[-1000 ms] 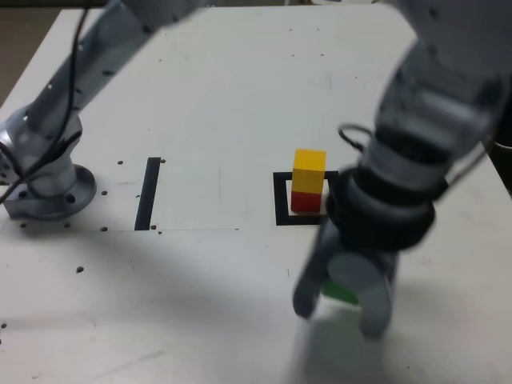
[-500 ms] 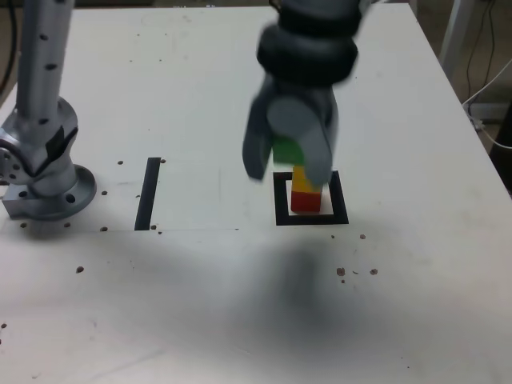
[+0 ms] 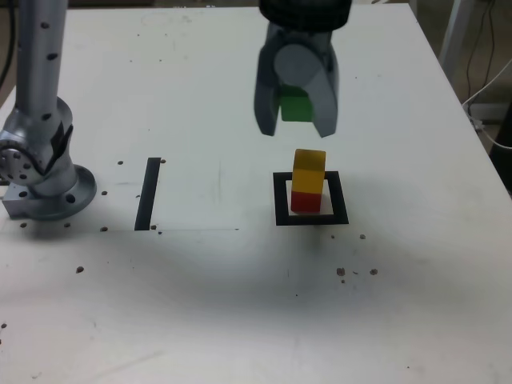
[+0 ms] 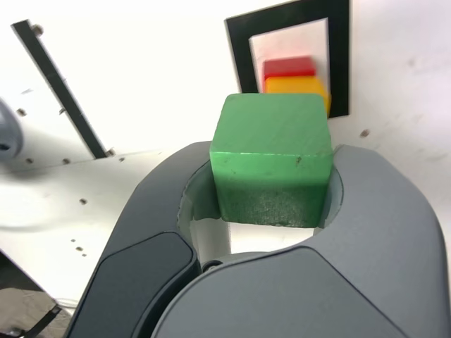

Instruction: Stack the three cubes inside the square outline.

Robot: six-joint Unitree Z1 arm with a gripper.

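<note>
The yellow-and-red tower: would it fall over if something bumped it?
Probably yes. The yellow cube only rests loose on the red cube, so a sideways bump would likely slide it off. The tower is narrow for its height, so it may tip. The cubes look hard, so they are unlikely to break.

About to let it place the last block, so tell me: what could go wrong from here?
1. The gripper holds the green cube above the stack; the yellow cube gives a landing face no bigger than the cube itself, so a small offset could tip it off.
2. The yellow cube looks slightly askew on the red cube, so a nudge might topple both.
3. The low-hanging fingers could clip the stack inside the square outline on descent.
</note>
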